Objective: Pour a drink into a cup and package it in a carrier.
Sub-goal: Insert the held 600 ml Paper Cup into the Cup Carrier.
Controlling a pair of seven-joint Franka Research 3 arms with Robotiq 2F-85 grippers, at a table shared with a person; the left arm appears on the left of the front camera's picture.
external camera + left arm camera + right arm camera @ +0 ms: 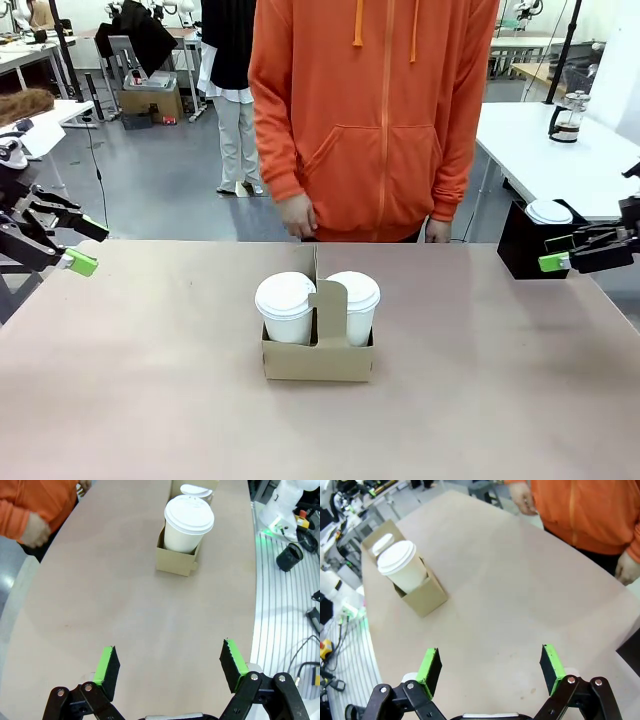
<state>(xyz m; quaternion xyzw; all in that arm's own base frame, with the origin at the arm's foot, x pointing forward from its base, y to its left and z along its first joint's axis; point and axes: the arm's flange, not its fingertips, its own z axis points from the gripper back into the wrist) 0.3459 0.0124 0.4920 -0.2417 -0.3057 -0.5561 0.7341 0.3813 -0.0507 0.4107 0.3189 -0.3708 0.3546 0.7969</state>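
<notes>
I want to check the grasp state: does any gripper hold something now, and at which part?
Nothing is held. The left gripper and the right gripper are both open and empty.

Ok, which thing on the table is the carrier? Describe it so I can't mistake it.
Look at the middle of the tan table, in front of the person in the orange hoodie. The carrier is the low brown cardboard box holding two lidded white cups, with an upright centre handle between them, unlike the black box at the far right.

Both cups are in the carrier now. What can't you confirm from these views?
- Cup contents: lids hide the insides in every view.
- Second cup in the left wrist view: the nearer cup hides most of it.
- Carrier pocket depth: cardboard walls hide the cup bases.
- Jug level: too small in the front view.
</notes>
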